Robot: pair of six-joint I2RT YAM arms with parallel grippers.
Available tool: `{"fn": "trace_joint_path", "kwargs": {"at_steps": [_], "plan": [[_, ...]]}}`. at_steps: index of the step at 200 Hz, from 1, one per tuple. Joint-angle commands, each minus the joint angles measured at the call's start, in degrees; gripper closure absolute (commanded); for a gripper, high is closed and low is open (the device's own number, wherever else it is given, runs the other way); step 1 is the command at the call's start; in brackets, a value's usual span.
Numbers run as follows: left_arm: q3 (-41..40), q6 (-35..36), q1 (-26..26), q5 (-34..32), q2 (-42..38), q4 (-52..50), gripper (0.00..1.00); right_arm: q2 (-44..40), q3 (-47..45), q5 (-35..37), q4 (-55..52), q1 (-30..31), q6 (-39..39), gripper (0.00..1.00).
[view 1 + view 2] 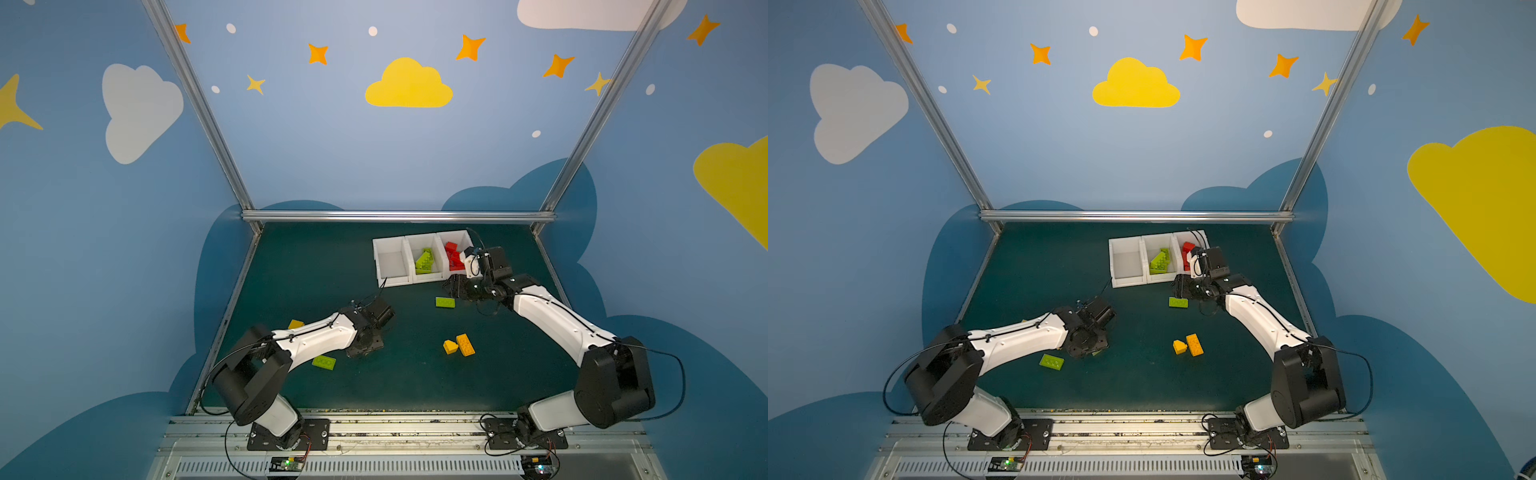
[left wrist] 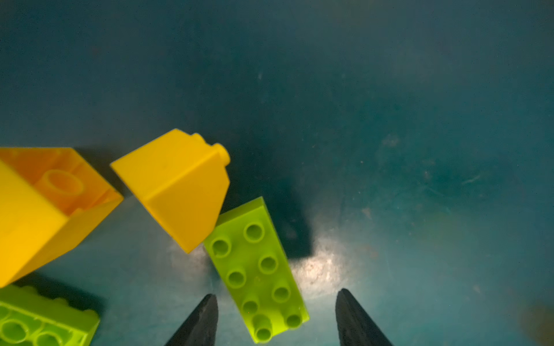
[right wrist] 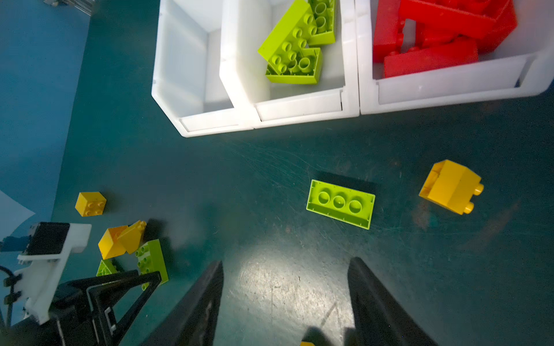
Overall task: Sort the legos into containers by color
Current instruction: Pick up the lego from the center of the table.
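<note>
Got left claw (image 2: 275,293) parted around green plate (image 2: 257,269), gaps both sides, well off bins' (image 1: 428,277) near-left corner. Tight at plate's far corner, right up against yellow slope (image 2: 180,188). Right claw (image 3: 287,260) spread, empty, near bins' front edge; plenty of bare mat (image 3: 269,167) there.

A green brick (image 2: 257,269) lies between the parted fingers of the left gripper (image 2: 277,295).
A yellow sloped brick (image 2: 177,185) sits just beside one end.
</note>
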Motion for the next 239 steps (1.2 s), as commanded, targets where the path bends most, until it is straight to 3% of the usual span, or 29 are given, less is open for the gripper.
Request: {"fn": "trace_joint_path", "kwargs": {"at_steps": [1,79,138,186,239], "plan": [[1.88,0.27,0.34,-1.26,2.18,-1.55,0.42,-0.30,-0.42,-1.78,2.35,-0.23,0.25,0.36],[4.17,0.69,1.30,1.27,7.18,-1.37,0.54,-0.73,-1.47,-2.02,3.80,-0.31,0.30,0.36],[4.09,1.25,1.10,0.79,5.83,-1.38,0.66,-1.73,-1.71,-1.75,3.68,-0.32,0.34,0.36],[5.53,5.97,0.92,0.76,2.31,-1.71,0.66,-3.32,-2.17,-1.92,3.02,-0.23,0.73,0.36],[14.05,14.29,1.03,0.94,2.82,-3.24,0.65,-7.34,-6.33,-3.07,3.02,-0.47,1.55,0.36]]}}
